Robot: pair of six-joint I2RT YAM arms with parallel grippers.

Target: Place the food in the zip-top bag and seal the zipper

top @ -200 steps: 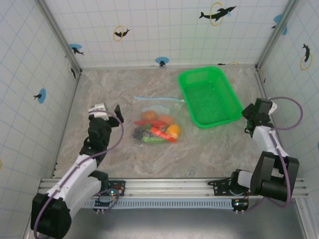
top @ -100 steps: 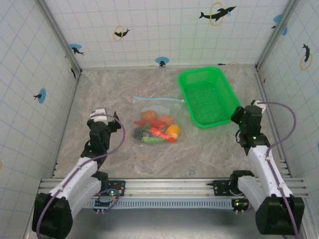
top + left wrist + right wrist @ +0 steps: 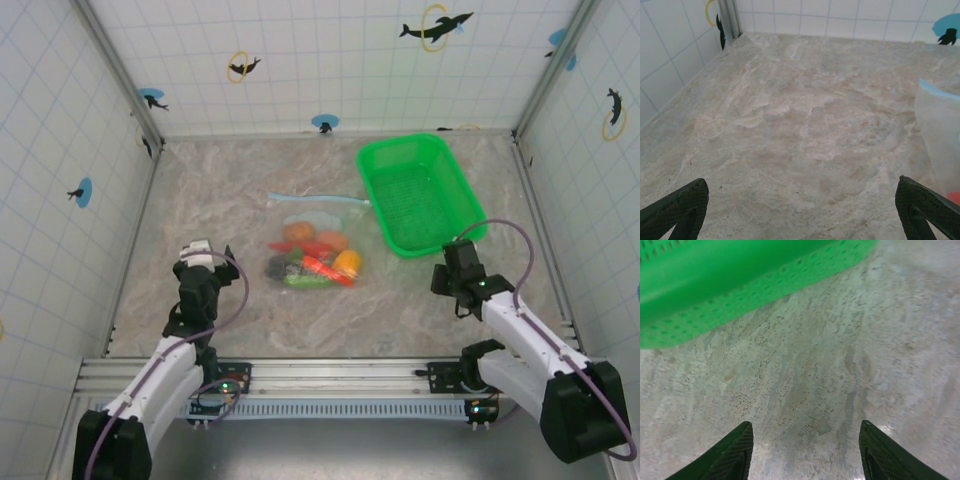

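We look onto a table [image 3: 220, 190] with a beige-grey marbled top, matte under soft, even light. White walls [image 3: 300, 60] ruled in a pale blue grid close it in on three sides, meeting at grey metal corner posts [image 3: 120, 70]. Black dolphin stickers [image 3: 436, 25], some in yellow rings and some on blue discs, dot the walls. An aluminium rail [image 3: 340, 372] runs along the near edge.

zip-top bag [image 3: 940, 135] — cut by right edge | green basket [image 3: 740, 285] — blurred, top cut off
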